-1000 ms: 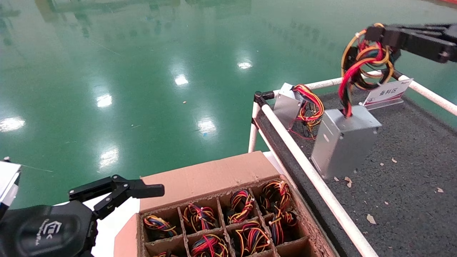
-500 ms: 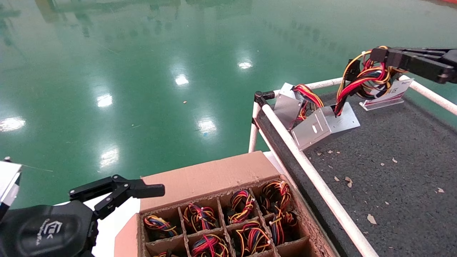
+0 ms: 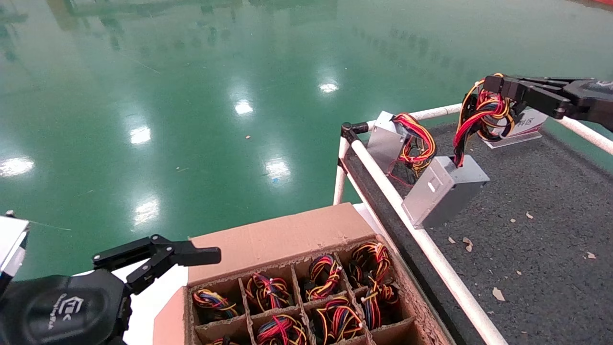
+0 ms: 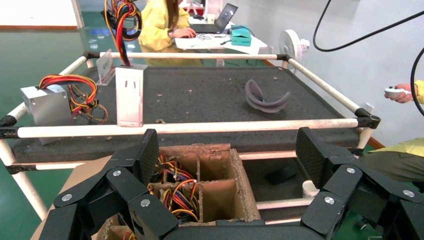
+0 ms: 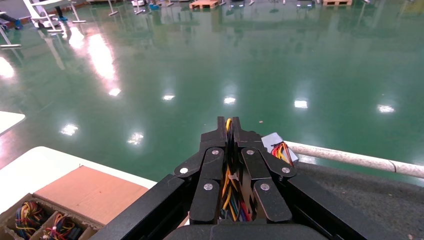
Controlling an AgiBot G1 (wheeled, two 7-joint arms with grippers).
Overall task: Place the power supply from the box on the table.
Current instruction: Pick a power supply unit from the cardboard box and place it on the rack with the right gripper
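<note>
Over the table [image 3: 550, 230], the outstretched right gripper [image 3: 495, 88] pinches the power supply [image 3: 445, 191] wires.

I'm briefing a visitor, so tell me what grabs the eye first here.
First, the small silver sheet-metal power supply hanging tilted by its red, yellow and black wires from the shut right gripper, over the dark grey speckled table near its white rail. Next, the brown cardboard box below, its grid cells full of coloured wire bundles, with the open left gripper parked beside it.
</note>
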